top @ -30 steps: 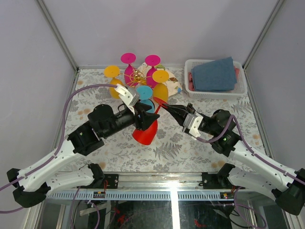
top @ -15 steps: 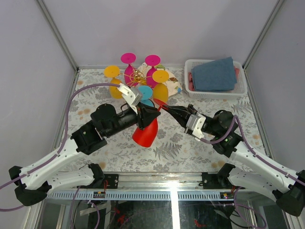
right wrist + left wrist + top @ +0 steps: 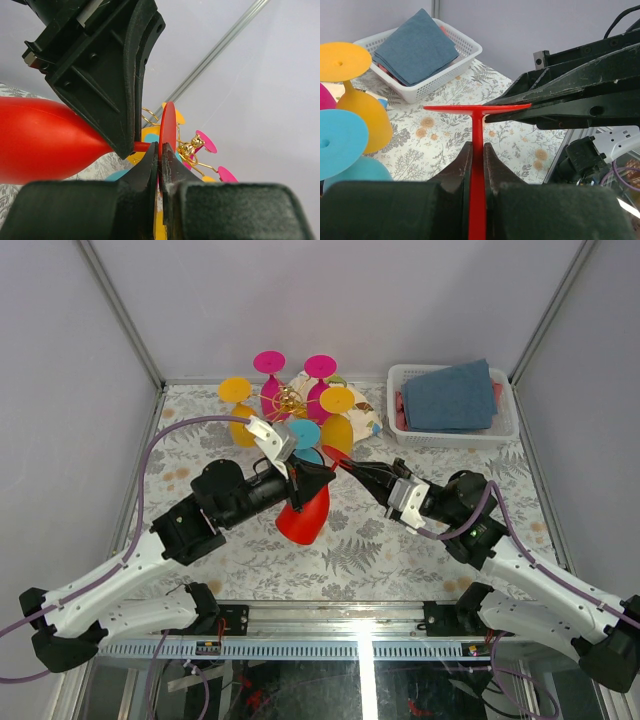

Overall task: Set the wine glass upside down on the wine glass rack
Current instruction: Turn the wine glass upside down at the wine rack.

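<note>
Red plastic wine glass (image 3: 305, 518), gripped by both arms at once, sits over the middle of the fern-patterned counter (image 3: 370, 550), just near of the gold wire wine glass rack (image 3: 288, 398) on its far side. The left end effector (image 3: 316, 478) is closed almost fully, its two dark fingers (image 3: 460, 170) pressed on either side of the thin red stem a little below the foot. The right end effector (image 3: 347, 466), reaching in from the right, is pinched shut on the edge of the flat round foot.

The glass lies tilted, with its bowl towards the near edge and its foot towards the rack. The bowl is clear of the counter.

The double hold looks like a handover. The right arm appears to steady the foot while the left takes the stem, a grip that would leave the foot free to slide into one of the rack's curled loops.

Pink (image 3: 269, 362), orange (image 3: 235, 390) and blue (image 3: 303, 433) glasses already hang there with foot up and bowl down, the pose the red one has to reach. They crowd the post, so a free loop is hard to make out.

A white plastic basket (image 3: 455, 440) of folded blue cloths (image 3: 450, 395) stands at the far right, well apart from the work.
</note>
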